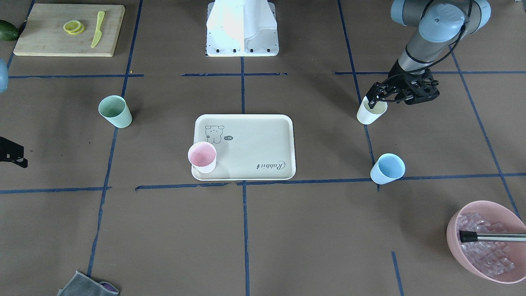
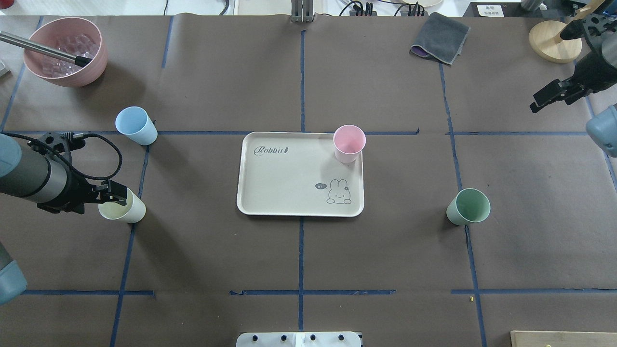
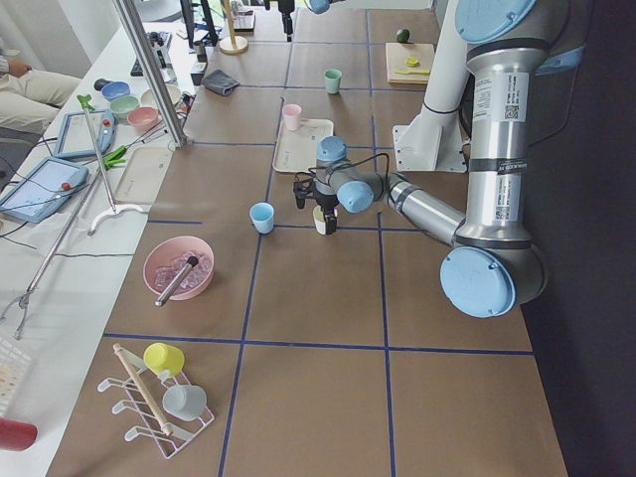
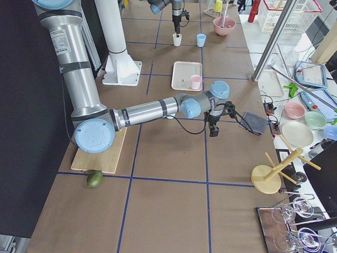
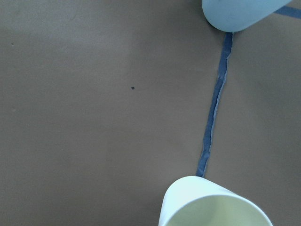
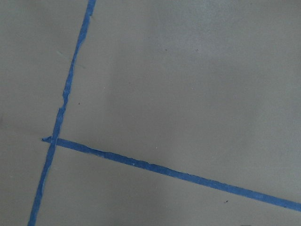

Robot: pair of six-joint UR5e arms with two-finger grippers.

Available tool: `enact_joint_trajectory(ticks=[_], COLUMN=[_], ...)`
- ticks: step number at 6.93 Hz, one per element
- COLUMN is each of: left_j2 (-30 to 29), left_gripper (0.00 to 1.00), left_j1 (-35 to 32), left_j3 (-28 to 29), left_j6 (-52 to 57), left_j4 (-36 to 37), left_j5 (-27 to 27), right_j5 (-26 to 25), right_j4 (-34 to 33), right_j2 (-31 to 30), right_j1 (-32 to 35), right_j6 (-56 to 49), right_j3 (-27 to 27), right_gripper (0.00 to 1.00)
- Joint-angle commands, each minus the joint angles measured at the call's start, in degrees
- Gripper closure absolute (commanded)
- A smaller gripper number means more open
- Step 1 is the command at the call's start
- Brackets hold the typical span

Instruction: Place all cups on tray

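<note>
The cream-beige tray (image 1: pixel 254 144) (image 2: pixel 289 178) lies mid-table, with the pale pink cup (image 1: pixel 202 156) (image 2: pixel 349 143) upright in one corner. The cream-white cup (image 1: pixel 373 114) (image 2: pixel 129 210) stands on the table. My left gripper (image 1: pixel 372 101) (image 2: pixel 114 193) is at its rim, one finger inside, and is still almost fully open. That cup also shows in the left wrist view (image 5: pixel 216 207), with the light blue cup (image 5: pixel 240 12) (image 1: pixel 387 168) (image 2: pixel 136 125) beyond it. The mint green cup (image 1: pixel 115 111) (image 2: pixel 468 206) stands alone. My right gripper (image 2: pixel 544 100) hangs empty and open, far from it.
A pink bowl of ice cubes (image 1: pixel 455 230) (image 2: pixel 96 60) with a metal handle in it stands beyond the blue cup. A cutting board (image 1: pixel 49 41) with lemon slices and a knife, a grey cloth (image 2: pixel 441 43) and a wooden stand (image 2: pixel 554 41) lie at the table's edges.
</note>
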Motion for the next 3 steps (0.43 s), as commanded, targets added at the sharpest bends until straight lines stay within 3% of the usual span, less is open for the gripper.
enact_joint_trajectory(ticks=[1, 2, 3], left_j2=[-0.5, -0.4, -0.6], left_gripper=[0.83, 1.00, 1.00], left_j1=[0.2, 0.2, 0.2], left_j3=[0.0, -0.6, -0.9], left_j6=[-3.3, -3.2, -3.2], left_j4=[0.1, 0.4, 0.6], left_j5=[-0.4, -0.5, -0.5], right_j5=[-0.1, -0.1, -0.1], right_j4=[0.1, 0.1, 0.2], right_j2=[0.0, 0.0, 0.0], right_j1=[0.0, 0.0, 0.0], right_j6=[0.1, 0.1, 0.1], right_j3=[0.0, 0.0, 0.0], right_gripper=[0.01, 0.01, 0.01])
